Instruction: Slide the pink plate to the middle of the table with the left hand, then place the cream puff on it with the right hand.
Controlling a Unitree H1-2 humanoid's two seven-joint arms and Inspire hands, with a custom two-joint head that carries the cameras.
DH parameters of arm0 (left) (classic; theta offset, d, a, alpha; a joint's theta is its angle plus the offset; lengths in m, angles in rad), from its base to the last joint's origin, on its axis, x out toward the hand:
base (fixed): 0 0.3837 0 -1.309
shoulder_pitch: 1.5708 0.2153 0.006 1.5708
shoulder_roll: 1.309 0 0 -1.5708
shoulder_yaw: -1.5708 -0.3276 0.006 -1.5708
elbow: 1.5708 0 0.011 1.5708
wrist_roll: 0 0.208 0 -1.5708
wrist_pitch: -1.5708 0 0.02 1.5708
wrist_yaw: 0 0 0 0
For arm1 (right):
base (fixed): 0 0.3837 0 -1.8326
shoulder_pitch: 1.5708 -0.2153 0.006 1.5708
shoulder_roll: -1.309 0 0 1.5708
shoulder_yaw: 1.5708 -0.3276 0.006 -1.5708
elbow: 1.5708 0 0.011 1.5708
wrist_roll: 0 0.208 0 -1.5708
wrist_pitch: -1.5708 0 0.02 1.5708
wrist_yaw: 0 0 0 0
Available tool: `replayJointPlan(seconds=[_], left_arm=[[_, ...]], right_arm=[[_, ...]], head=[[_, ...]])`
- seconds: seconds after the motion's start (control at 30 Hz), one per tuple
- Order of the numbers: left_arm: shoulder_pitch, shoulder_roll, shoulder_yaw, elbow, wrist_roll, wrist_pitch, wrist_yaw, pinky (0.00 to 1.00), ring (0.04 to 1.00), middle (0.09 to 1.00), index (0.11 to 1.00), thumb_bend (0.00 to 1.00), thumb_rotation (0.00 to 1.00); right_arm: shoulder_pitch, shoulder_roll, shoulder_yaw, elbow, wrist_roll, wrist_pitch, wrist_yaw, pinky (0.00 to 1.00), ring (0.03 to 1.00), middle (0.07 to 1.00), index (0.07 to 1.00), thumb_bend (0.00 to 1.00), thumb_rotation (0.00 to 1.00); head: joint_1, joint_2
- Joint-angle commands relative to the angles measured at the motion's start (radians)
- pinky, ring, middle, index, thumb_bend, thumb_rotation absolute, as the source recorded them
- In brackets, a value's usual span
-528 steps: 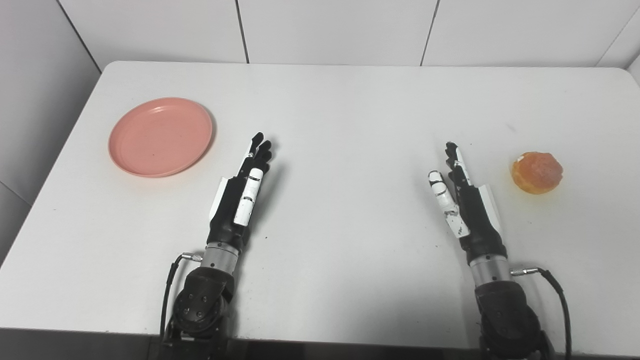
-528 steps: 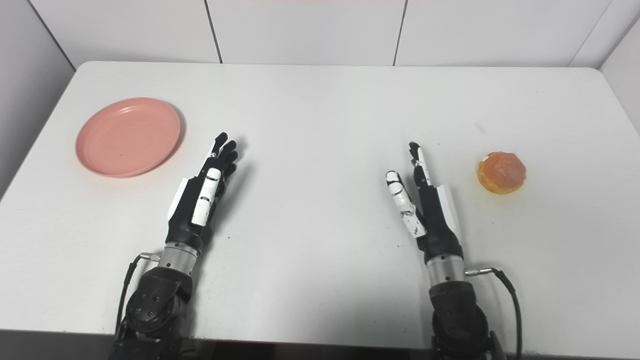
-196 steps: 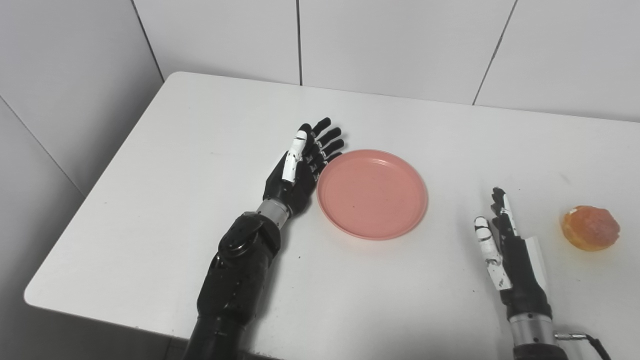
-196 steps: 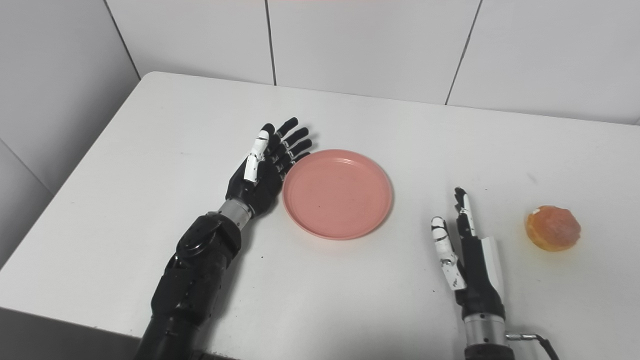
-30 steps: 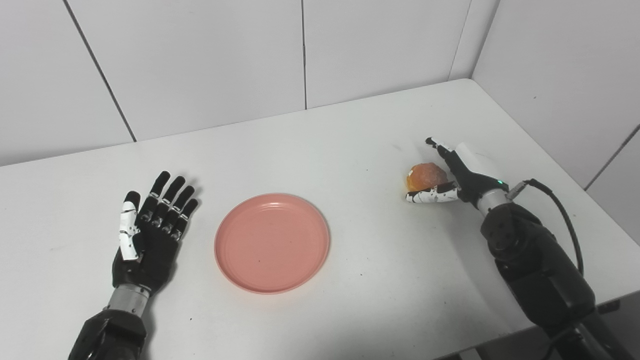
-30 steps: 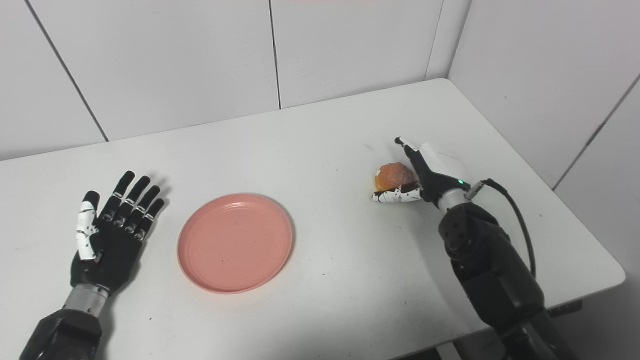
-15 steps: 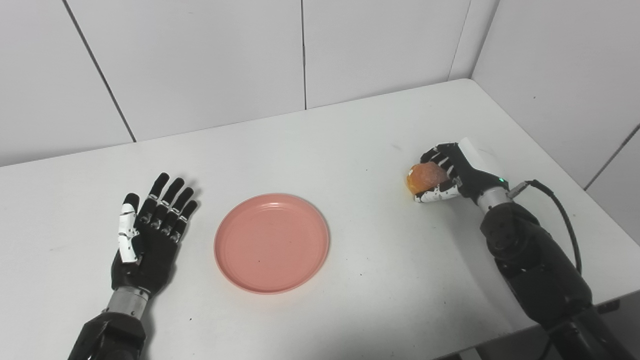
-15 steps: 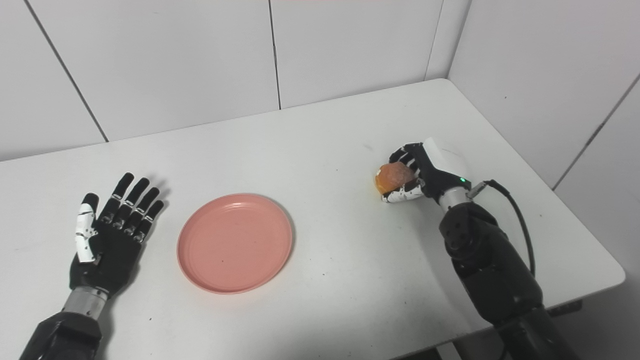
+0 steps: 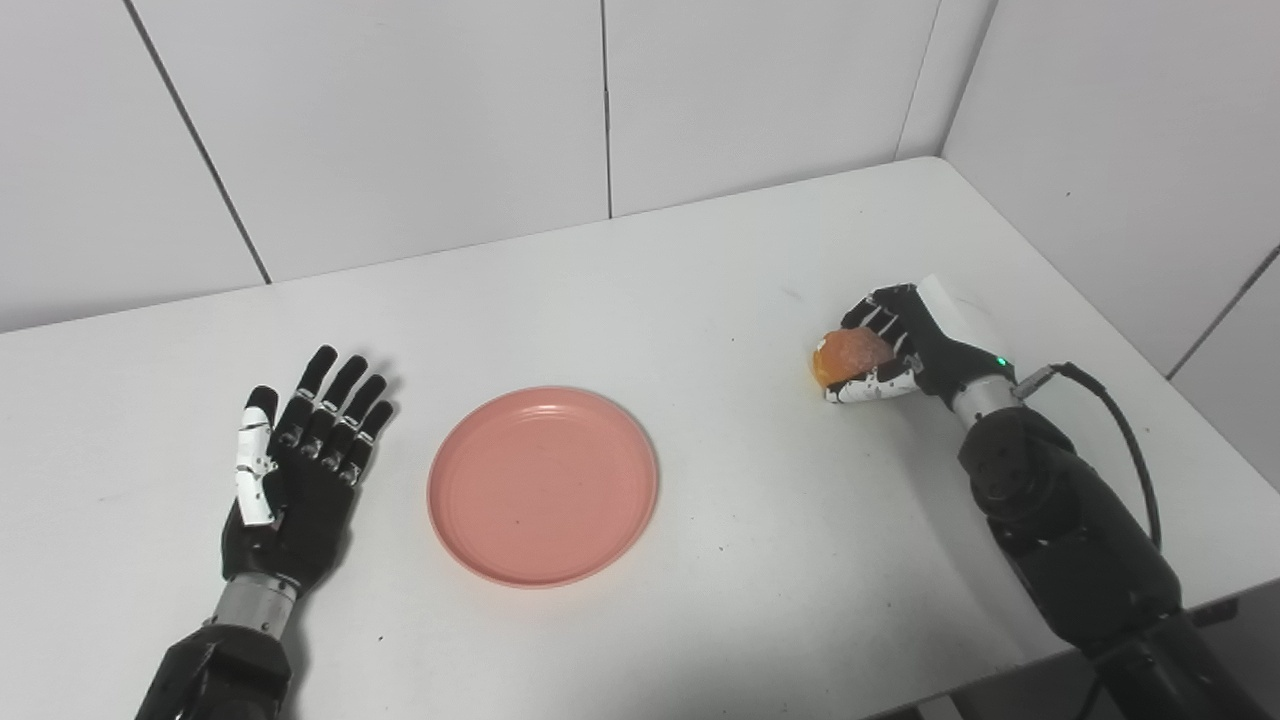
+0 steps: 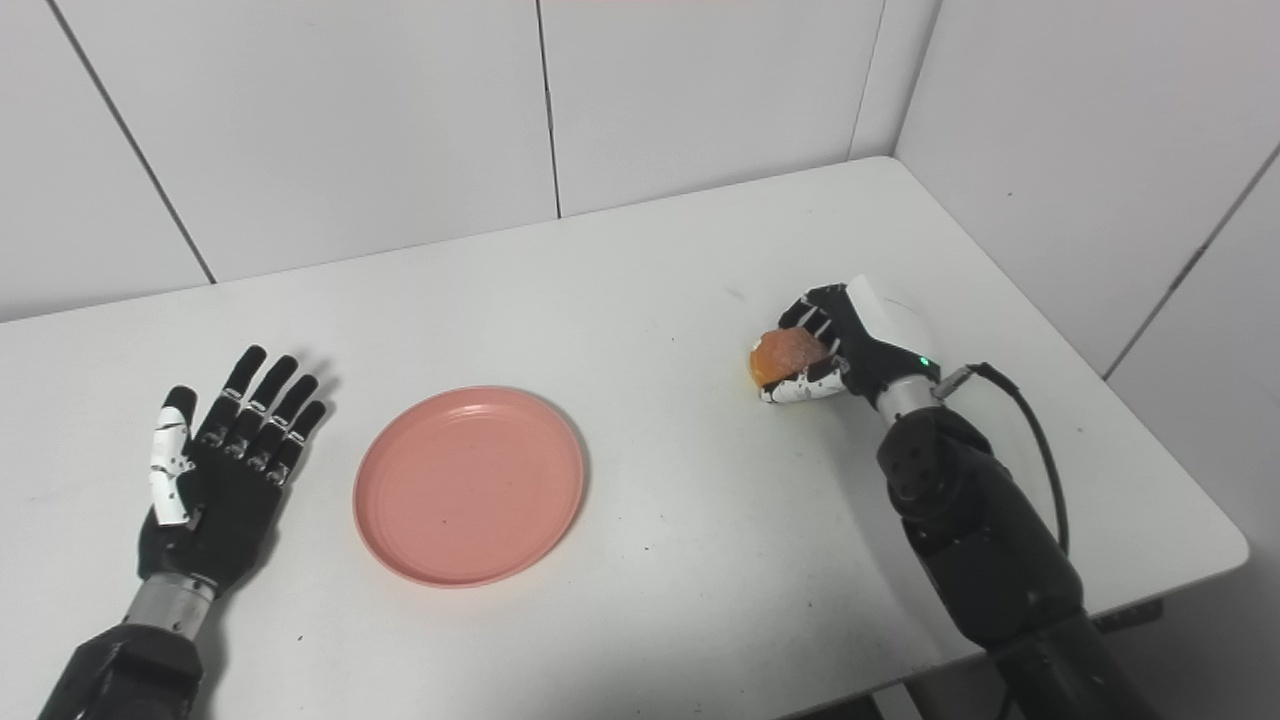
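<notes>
Cream puff: round, glazed orange-brown, gripped by right hand near table's right edge. Left hand flat, fingers spread, empty. Pink plate mid-table. White tiled walls.

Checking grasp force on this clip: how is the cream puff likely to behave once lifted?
The cream puff looks rounded and glazed, so probably soft, light and easily crushed. The right robot hand wraps it with fingers and thumb; if released carelessly it could roll.
</notes>
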Motion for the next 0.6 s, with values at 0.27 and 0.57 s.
replayJointPlan(seconds=[0.27, 0.57], left_arm=[[0.056, -0.003, -0.026, 0.034, 0.058, 0.059, 0.044, 0.97, 0.939, 0.943, 0.945, 0.43, 1.0], [0.069, -0.025, -0.046, 0.004, 0.098, 0.05, 0.069, 0.94, 0.925, 0.928, 0.933, 0.43, 1.0]], right_arm=[[-0.014, -0.039, -0.029, -0.124, 0.02, -0.007, 0.019, 0.45, 0.51, 0.483, 0.497, 0.53, 0.0], [-0.051, -0.005, -0.003, -0.298, -0.017, 0.047, 0.08, 0.4, 0.455, 0.456, 0.529, 0.52, 0.0]], head=[[0.045, 0.003], [0.086, 0.005]])
